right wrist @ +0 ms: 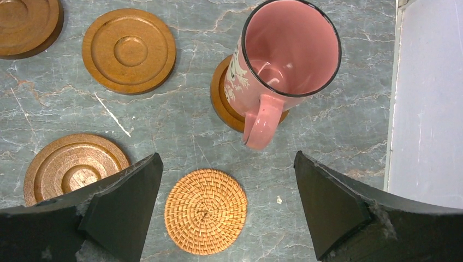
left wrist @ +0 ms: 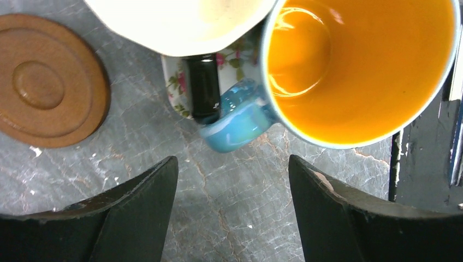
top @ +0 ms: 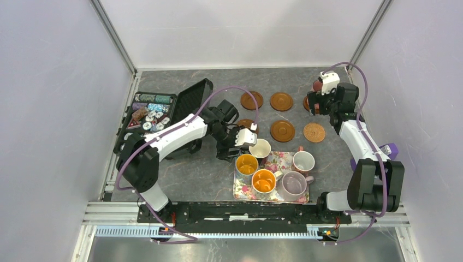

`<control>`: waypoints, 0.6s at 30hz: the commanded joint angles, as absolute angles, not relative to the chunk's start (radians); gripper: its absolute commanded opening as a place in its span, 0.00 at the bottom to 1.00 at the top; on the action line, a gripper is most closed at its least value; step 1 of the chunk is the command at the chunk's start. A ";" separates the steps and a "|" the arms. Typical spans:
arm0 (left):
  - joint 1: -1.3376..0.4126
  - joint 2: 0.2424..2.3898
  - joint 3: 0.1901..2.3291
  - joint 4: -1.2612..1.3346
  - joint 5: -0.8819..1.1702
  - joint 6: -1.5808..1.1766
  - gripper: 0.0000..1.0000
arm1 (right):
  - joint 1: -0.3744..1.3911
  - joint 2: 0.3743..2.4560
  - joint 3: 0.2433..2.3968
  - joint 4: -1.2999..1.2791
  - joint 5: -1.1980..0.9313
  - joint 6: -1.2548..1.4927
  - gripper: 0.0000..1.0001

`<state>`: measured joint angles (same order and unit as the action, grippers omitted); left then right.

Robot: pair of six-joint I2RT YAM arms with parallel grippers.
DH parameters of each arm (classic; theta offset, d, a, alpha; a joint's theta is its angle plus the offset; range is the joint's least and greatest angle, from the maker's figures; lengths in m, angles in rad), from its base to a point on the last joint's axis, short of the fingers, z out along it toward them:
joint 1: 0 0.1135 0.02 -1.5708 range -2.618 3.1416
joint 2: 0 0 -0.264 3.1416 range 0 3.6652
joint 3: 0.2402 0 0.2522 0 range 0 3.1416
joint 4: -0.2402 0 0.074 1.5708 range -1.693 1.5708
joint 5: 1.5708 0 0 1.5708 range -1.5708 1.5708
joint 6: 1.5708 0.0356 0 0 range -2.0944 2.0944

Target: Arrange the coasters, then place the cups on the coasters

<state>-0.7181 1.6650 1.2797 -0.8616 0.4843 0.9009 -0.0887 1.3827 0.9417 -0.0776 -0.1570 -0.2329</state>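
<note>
My left gripper (left wrist: 232, 159) is open over bare table, its fingertips just short of the blue handle of the orange-lined blue cup (left wrist: 355, 65). The cream-lined black cup (left wrist: 180, 22) stands beside it, and a brown coaster (left wrist: 49, 82) lies to the left. Both cups rest on the floral tray (top: 282, 160) with the other orange-lined cup (top: 264, 180), the lilac cup (top: 294, 184) and the white-pink cup (top: 303, 161). My right gripper (right wrist: 227, 155) is open above the table. Ahead of it the pink cup (right wrist: 289, 49) stands on a brown coaster (right wrist: 221, 101). The tan woven coaster (right wrist: 206, 212) lies between its fingers, untouched.
Three more brown coasters (right wrist: 129, 50) (right wrist: 71, 164) (right wrist: 27, 24) lie on the marble top left of the pink cup. An open black case of poker chips (top: 153, 112) sits at the left. White walls close in the table, one near the pink cup.
</note>
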 commanded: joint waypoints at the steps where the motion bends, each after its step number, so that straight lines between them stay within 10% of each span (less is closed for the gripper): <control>1: -0.742 1.622 1.256 -0.831 0.545 1.009 0.79 | -0.086 1.357 0.947 -0.075 -0.171 -0.233 0.98; 18: -0.772 1.484 1.106 -0.808 0.580 1.080 0.65 | -0.086 1.354 0.930 -0.098 -0.187 -0.227 0.98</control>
